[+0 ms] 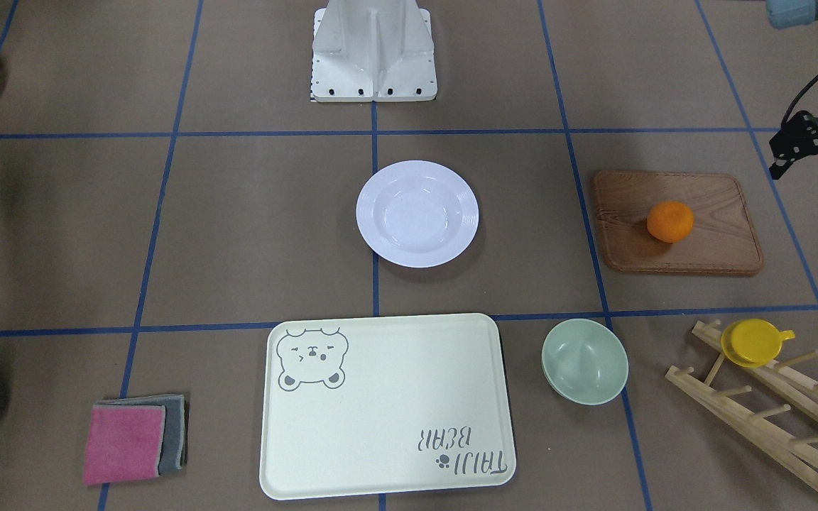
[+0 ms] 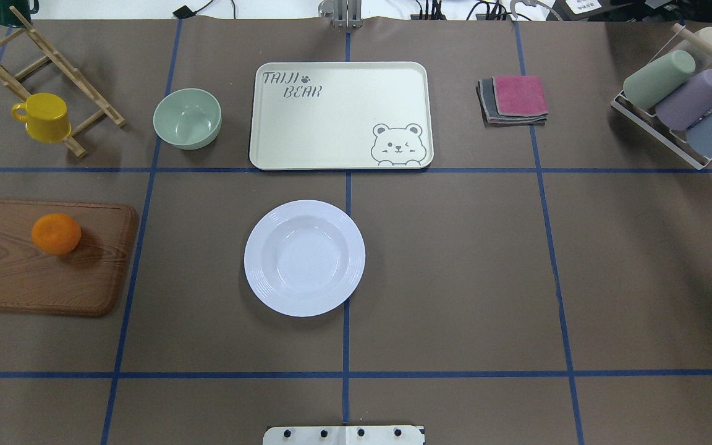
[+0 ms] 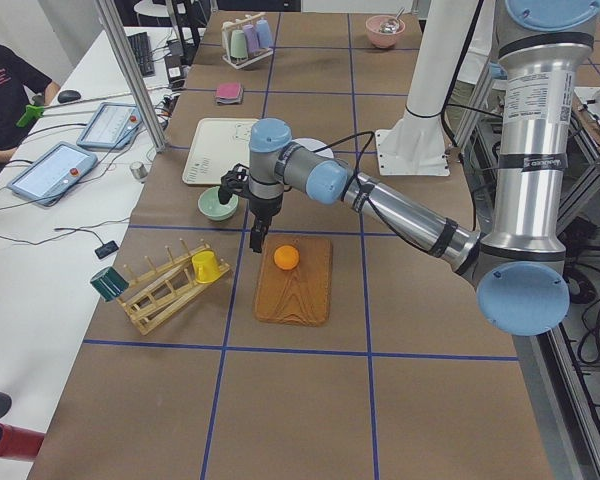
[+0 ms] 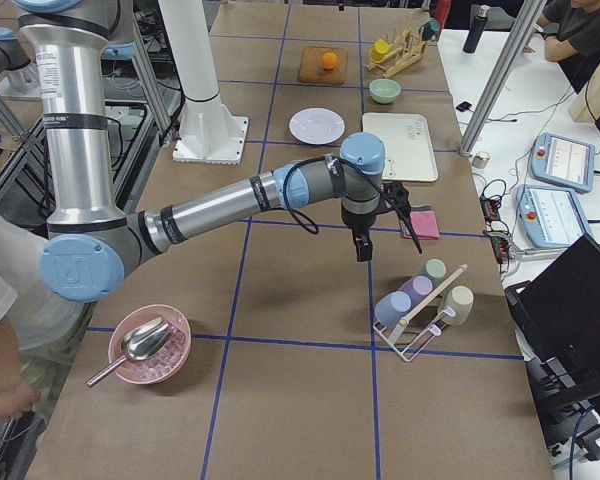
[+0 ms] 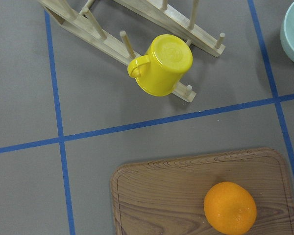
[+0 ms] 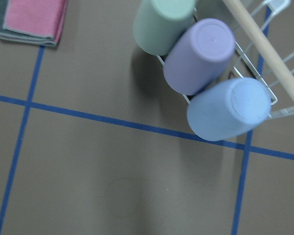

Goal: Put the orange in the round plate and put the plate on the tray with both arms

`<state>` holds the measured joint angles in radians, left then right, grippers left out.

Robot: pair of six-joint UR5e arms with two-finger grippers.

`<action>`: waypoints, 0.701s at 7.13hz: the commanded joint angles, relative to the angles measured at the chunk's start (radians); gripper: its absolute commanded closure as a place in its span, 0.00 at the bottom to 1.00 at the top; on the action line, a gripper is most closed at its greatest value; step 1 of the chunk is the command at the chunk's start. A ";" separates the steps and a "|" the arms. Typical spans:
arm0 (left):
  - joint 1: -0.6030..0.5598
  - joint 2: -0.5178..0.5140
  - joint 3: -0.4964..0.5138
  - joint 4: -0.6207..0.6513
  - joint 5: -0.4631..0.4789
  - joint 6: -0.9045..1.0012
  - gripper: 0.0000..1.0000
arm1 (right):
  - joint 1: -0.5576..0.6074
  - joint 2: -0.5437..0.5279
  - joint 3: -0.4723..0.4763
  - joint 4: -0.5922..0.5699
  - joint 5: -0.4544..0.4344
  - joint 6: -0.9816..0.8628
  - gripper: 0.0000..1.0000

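Bright orange against brown wood: the orange was seen resting on the wooden board, out on the robot's left side of the table, and it was touched by neither arm. The left gripper was held in the air near the board, clear of the fruit. Its fingers were seen spread apart, with nothing caught between them. In the left wrist view the orange was framed at the board's edge, with the yellow cup hung on the wooden peg rack beyond it.

At the table's middle the round plate was laid flat, its well bare. The tray was set just beyond it, across a blue tape line, with nothing on it. A pale-green bowl was placed just beside the tray, on the robot's left.

Over on the other side, the right gripper was pointed down above bare table, between the folded pink and grey cloths and the wire rack of tumblers. Its fingers were open.
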<state>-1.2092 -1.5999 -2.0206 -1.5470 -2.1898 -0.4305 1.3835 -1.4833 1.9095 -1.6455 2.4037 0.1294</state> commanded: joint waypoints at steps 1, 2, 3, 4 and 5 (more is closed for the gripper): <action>0.108 -0.045 0.040 -0.054 0.008 -0.158 0.00 | -0.084 0.040 0.013 0.001 0.137 0.053 0.00; 0.118 -0.043 0.099 -0.152 0.010 -0.219 0.00 | -0.128 0.097 0.008 0.018 0.159 0.134 0.00; 0.132 -0.040 0.168 -0.262 0.012 -0.272 0.00 | -0.206 0.121 -0.006 0.114 0.158 0.282 0.00; 0.143 -0.038 0.218 -0.324 0.013 -0.293 0.00 | -0.260 0.127 -0.053 0.323 0.158 0.488 0.00; 0.149 -0.037 0.223 -0.326 0.018 -0.301 0.00 | -0.324 0.127 -0.122 0.575 0.152 0.703 0.00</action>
<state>-1.0704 -1.6386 -1.8273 -1.8356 -2.1763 -0.7100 1.1358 -1.3630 1.8564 -1.3389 2.5585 0.5842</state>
